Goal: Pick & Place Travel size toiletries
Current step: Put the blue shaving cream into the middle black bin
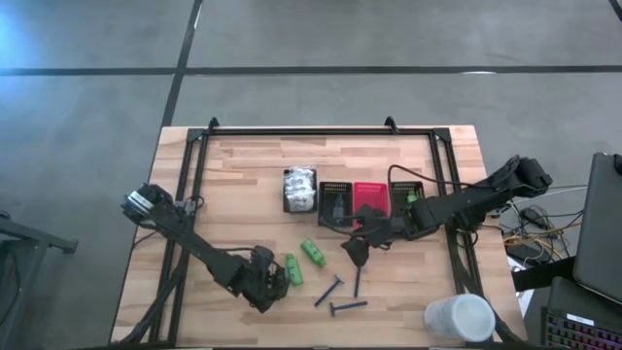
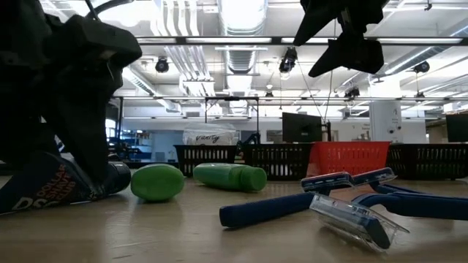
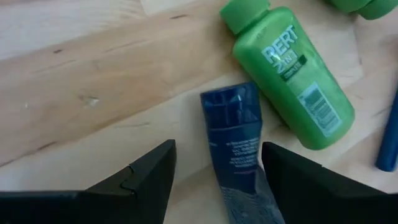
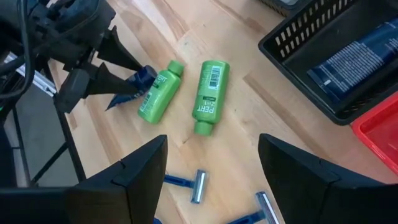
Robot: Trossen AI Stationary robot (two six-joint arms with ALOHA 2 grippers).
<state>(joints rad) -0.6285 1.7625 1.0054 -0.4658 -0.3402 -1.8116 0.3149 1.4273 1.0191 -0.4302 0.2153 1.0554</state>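
My left gripper (image 1: 272, 284) is open and low at the table's near side. Its fingers stand on either side of a dark blue tube (image 3: 235, 143) lying flat on the wood, with a gap on one side. Right beside it lies a green bottle (image 3: 292, 74), and a second green bottle (image 1: 311, 253) lies a little farther on. My right gripper (image 1: 355, 251) is open and empty, hanging above the table middle (image 4: 211, 168). Dark blue razors (image 1: 328, 290) (image 1: 348, 306) lie flat near the front edge.
A row of small mesh bins stands mid-table: one with white packets (image 1: 299, 190), a black bin (image 1: 336, 201), a red bin (image 1: 370, 199) and another black bin (image 1: 408, 199). A large white cup (image 1: 459, 318) stands at the near right corner. Black frame rails (image 1: 194, 165) border the tabletop.
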